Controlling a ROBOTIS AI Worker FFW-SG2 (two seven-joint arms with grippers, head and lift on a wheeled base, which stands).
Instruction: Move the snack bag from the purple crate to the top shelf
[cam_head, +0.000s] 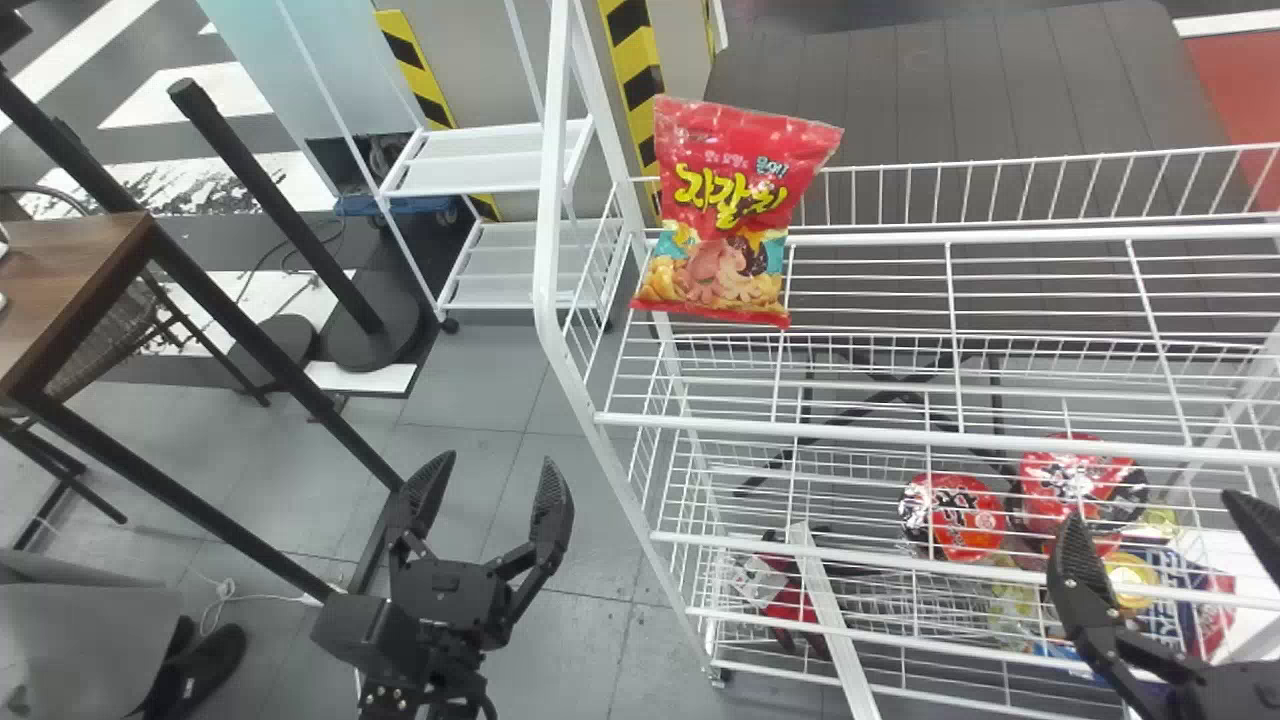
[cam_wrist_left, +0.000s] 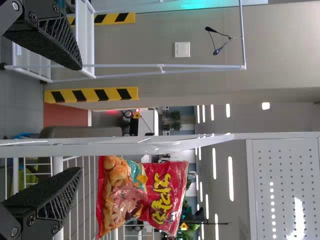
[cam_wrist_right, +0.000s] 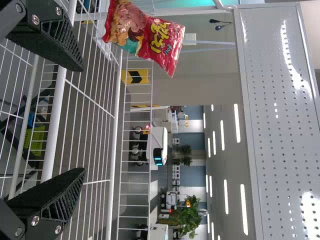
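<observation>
Your left gripper (cam_head: 499, 459) is released at near left, your right gripper (cam_head: 1152, 505) released at near right; the snack bag (cam_head: 728, 215) stands upright on the top shelf (cam_head: 900, 437), at its left end.

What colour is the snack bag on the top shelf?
Mostly red, with yellow lettering and a patch of teal near the pictured snacks; the head view shows it best.

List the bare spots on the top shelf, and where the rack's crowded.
Free: right of the snack bag, between front rail and back rail; narrower strip before the bag. Crowded: lower down, right, around red packs.
</observation>
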